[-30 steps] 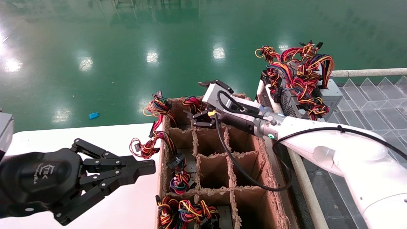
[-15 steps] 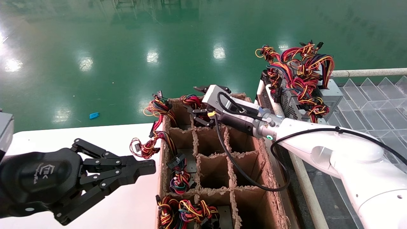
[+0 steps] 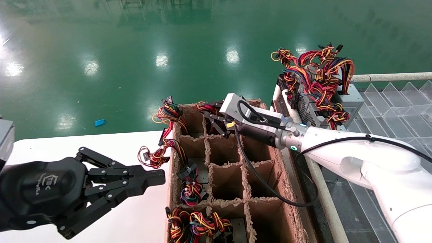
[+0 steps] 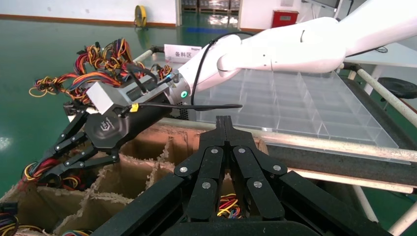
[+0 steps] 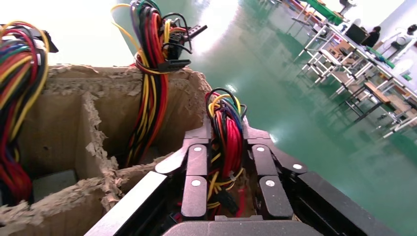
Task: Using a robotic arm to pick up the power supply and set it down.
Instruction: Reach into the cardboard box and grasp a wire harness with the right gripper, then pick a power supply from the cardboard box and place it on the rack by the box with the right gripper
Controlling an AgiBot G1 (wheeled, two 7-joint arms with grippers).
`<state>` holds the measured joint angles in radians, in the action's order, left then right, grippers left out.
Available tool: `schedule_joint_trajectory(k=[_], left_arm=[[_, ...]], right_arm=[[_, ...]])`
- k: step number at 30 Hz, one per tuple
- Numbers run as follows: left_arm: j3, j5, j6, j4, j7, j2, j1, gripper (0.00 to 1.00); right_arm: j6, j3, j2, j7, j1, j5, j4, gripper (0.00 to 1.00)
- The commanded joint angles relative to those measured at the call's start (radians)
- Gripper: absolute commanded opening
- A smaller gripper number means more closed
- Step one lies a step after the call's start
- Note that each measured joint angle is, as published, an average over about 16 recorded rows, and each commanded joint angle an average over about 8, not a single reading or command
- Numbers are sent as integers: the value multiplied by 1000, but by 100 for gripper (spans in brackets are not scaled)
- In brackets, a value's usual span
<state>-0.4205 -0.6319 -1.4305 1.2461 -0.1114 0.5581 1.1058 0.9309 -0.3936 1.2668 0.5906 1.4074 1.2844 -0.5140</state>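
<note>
Right gripper (image 3: 216,123) lowered into the cardboard divider box (image 3: 287,216), far middle cell.
Its fingers bracketed one power supply's wire bundle (image 5: 227,132); left gripper (image 3: 148,179) stayed closed, empty.

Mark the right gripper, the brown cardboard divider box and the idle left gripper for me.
right gripper (image 3: 216,122): head view, between its fingertips.
brown cardboard divider box (image 3: 243,189): head view, inner divider wall.
left gripper (image 3: 157,177): head view, between its fingertips.
</note>
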Motion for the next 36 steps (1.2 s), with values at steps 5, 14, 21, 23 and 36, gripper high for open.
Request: schedule_joint_trajectory(k=[5,14,21,23,36], left_arm=[[0,0,0,0,0,0,0,0],[0,0,0,0,0,0,0,0],[0,0,0,0,0,0,0,0],[0,0,0,0,0,0,0,0],[0,0,0,0,0,0,0,0]], right_arm=[[0,-8,-22,-18,-14,14,-76,0],[-33,-12,-100,2,-75,58,-390,0],[-89,-13,-191,-6,-132,134,-702,0],[-99,-12,-212,-12,-135,154,-758,0],[-71,45,-280,110,-38,134,-829,0]])
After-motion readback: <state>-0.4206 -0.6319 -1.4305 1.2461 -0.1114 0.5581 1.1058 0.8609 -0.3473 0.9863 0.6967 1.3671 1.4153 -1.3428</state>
